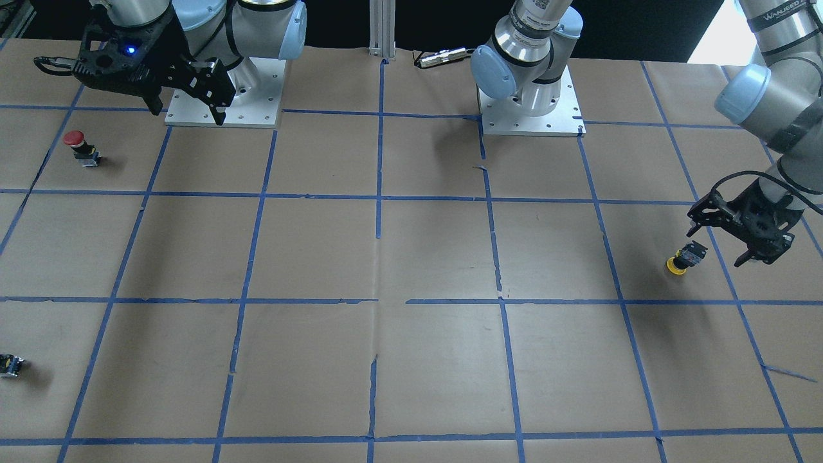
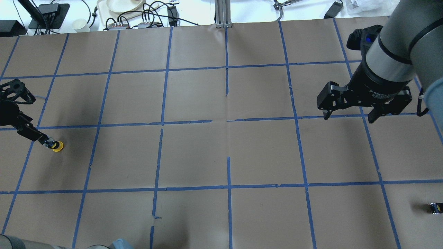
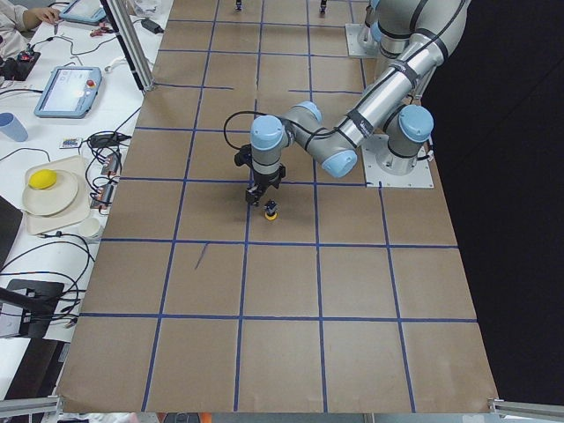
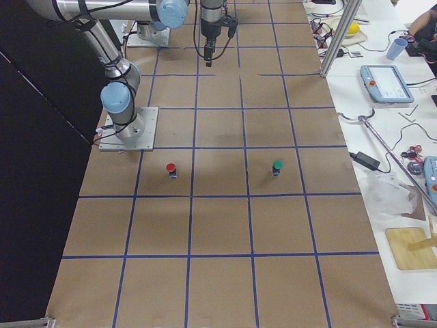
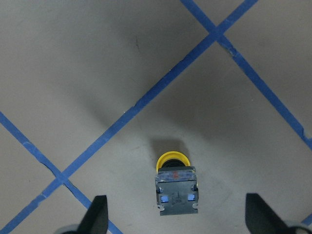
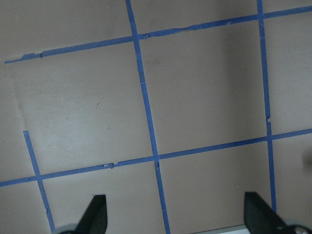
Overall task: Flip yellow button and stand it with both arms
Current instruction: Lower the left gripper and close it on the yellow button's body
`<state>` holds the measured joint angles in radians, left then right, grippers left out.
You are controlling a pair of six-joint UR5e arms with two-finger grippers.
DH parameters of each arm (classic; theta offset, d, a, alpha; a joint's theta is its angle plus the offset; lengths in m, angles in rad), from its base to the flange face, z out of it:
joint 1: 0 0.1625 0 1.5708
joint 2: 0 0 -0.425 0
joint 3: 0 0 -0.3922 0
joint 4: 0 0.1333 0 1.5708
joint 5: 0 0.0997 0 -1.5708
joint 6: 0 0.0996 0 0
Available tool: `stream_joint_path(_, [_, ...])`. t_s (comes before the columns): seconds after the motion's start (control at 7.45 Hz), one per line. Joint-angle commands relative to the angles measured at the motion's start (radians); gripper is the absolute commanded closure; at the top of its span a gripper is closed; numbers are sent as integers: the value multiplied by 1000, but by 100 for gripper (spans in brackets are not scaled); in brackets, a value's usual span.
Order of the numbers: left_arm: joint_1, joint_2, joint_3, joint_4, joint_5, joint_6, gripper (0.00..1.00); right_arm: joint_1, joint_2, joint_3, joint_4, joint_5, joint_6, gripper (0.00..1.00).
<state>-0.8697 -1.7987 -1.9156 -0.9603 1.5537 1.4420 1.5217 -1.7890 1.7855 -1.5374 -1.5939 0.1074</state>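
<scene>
The yellow button [image 1: 683,259] rests on the brown paper with its yellow cap low and its black-and-grey body above; I cannot tell how far it tilts. It also shows in the overhead view [image 2: 55,145], the exterior left view [image 3: 271,210] and the left wrist view [image 5: 175,184]. My left gripper [image 1: 720,241] is open and hovers right above it, with one finger on each side, and it does not hold the button [image 5: 176,217]. My right gripper [image 2: 349,117] is open and empty, high over the other end of the table [image 1: 188,110] [image 6: 178,217].
A red-capped button [image 1: 80,146] stands near the right arm's base plate [image 1: 222,119]. A small dark part [image 1: 9,365] sits at the left edge of the front view and shows a green cap in the exterior right view [image 4: 276,166]. Blue tape lines grid the table.
</scene>
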Motion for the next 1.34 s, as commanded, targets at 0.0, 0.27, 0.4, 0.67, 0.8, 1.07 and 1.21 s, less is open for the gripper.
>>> stream_joint_path(0.0, [26, -42, -28, 42, -1, -11, 1, 0, -1, 0, 2, -3, 0, 0])
stream_joint_path(0.27, [54, -38, -103, 84, -3, -18, 1, 0, 0, 0, -3, 0, 0, 0])
stream_joint_path(0.4, [54, -40, -100, 84, -4, -20, 1, 0, 2, 0, -4, 3, 0, 0])
stream_joint_path(0.67, [26, -38, -99, 86, -1, -84, 2, 0, 2, 2, -1, 3, 0, 0])
stream_joint_path(0.8, [15, -36, -94, 86, 5, -100, 5, 0, 2, 2, 0, 3, 0, 0])
stream_joint_path(1.07, [12, -48, -88, 109, 6, -103, 11, 0, 0, 2, 2, 2, 0, 0])
stream_joint_path(1.21, [14, -56, -86, 130, 9, -101, 15, 0, -1, 3, 2, 2, 0, 0])
